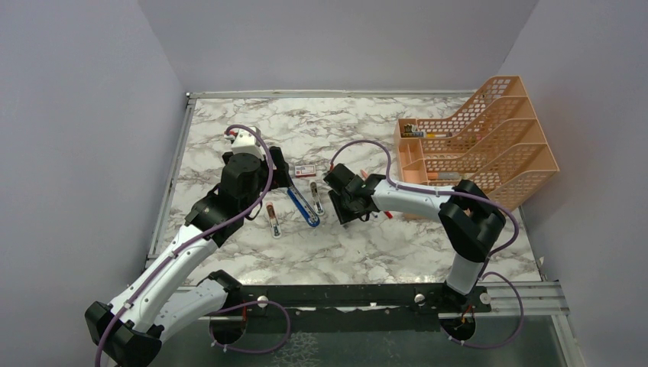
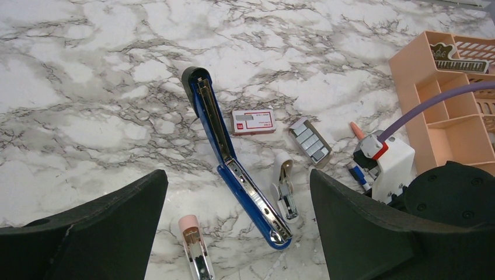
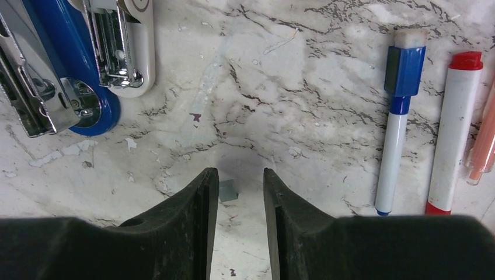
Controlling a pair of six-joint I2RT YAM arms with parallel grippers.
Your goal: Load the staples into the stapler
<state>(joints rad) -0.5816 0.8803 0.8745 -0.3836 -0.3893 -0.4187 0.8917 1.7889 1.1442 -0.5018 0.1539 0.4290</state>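
Top external view: the left arm (image 1: 191, 237) reaches over the marble desk (image 1: 229, 122), with the left jaws raised just left of the stapler (image 1: 304, 206).

Left wrist view: the left jaws stand wide apart and hold nothing; their fingers (image 2: 99, 227) frame the scene. A small pink-tipped stapler (image 2: 194, 248) lies near the left finger. The stapler, bright blue, lies on the desk swung fully open, silver channel facing up, its two halves running diagonally. The red-and-white sleeve (image 2: 253, 122) lies just right of its upper half, not touching. The grey tray (image 2: 327, 158), loaded with staple strips (image 2: 309, 140), lies further right, apart from the sleeve. A small white stapler (image 2: 285, 189) lies between the stapler's lower half and the tray.

Right wrist view: the right jaws sit low over the desk with a narrow gap. A short grey staple piece (image 3: 227, 191) lies on the desk in that gap, which is wider than the piece. A blue-capped pen (image 3: 400, 116) and a red-capped pen (image 3: 455, 128) lie side by side to the right.
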